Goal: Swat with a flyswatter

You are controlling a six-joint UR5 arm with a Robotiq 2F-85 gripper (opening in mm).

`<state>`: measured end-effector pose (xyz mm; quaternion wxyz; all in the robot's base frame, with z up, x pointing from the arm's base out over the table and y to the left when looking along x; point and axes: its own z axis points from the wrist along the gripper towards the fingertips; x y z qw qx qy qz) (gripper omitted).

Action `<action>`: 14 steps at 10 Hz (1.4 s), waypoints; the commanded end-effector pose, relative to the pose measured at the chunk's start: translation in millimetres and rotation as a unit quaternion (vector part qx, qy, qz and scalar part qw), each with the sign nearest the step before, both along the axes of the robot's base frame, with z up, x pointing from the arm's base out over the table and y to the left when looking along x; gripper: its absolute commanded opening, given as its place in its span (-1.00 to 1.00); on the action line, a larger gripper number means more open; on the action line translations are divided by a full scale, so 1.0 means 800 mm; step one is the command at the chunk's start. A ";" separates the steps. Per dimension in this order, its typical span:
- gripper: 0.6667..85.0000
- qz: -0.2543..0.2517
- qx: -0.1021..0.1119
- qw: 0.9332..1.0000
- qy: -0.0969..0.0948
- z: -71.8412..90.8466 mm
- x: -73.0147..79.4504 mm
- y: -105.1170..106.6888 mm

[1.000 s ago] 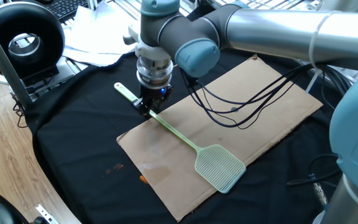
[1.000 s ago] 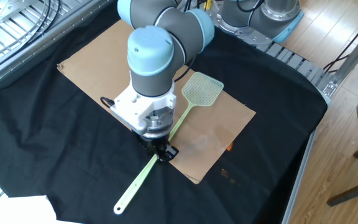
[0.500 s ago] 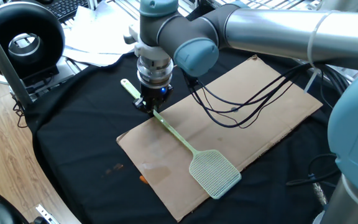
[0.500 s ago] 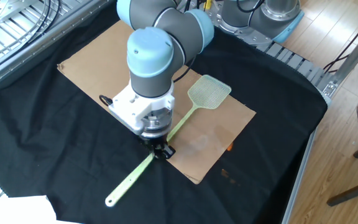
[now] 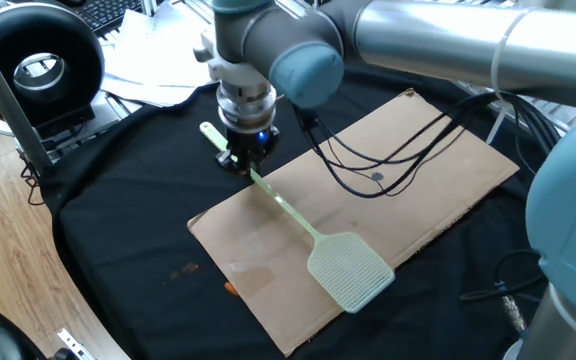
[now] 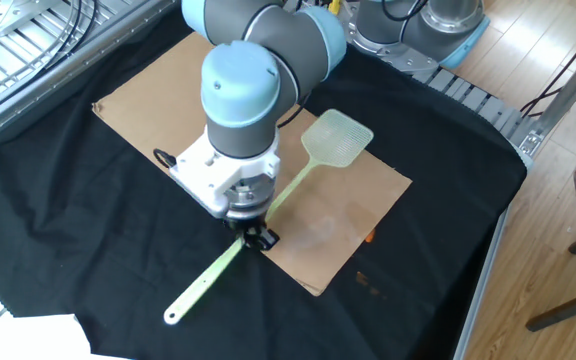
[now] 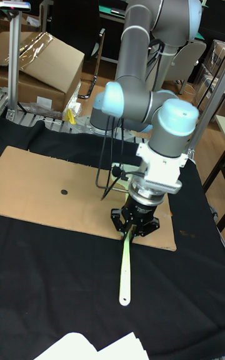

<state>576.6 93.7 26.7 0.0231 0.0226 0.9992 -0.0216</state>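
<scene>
- Handle end of the flyswatter is sticking out past the gripper over the black cloth on the left; the gripper is clamping the thin handle partway along, jaws closed on it.
- Cardboard sheet is lying flat on the worktop, and the handle is running diagonally from the gripper out over it.
- Mesh head is sitting low over the near right part of the cardboard; whether it is touching or hovering just above is not clear.
- Swatting is, as a judgement, only at the grasping stage: the tool is just grasped and the head is down near the surface, so what is left is lifting and striking.
- Arm is reaching in from the right, wrist pointing straight down over the cardboard's left edge, with black cables trailing over the sheet.
- No fly or target is showing under the head.
</scene>
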 end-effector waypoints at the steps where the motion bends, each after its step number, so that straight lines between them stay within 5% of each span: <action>1: -0.99 0.052 -0.022 0.998 0.026 0.064 -0.014 0.004; 3: -0.99 0.132 -0.072 0.988 0.017 0.097 0.005 -0.043; 4: -0.99 0.165 -0.081 0.983 0.003 0.108 0.019 -0.052; 6: -0.99 0.234 -0.060 0.970 -0.034 0.117 0.050 -0.040; 7: -0.99 0.240 -0.051 0.968 -0.043 0.118 0.056 -0.032; 8: -0.99 0.257 -0.068 0.963 -0.049 0.119 0.065 -0.040; 10: -0.99 0.288 -0.056 0.954 -0.066 0.115 0.080 -0.029; 14: -0.99 0.305 -0.011 0.944 -0.124 0.119 0.111 0.005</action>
